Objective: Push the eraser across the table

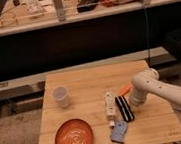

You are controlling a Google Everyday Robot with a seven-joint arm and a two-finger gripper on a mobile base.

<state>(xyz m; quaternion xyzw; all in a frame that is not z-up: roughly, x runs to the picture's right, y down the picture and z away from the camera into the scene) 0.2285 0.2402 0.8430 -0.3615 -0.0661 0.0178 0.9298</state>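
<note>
The gripper (134, 100) sat low over the desk (85, 80), just right of the eraser (124, 107). Whether the two touched, and whether the gripper was released or clenched, could not be told. The eraser lay lengthwise, near to far, right of the desk's centre, with a white stick-like object (110, 104) just to its left and a flat blue piece (119, 132) nearer. The step in hand looked like the start of the push. The next move likely called for a low, steady leftward sweep, though the white object stood in that path.
</note>
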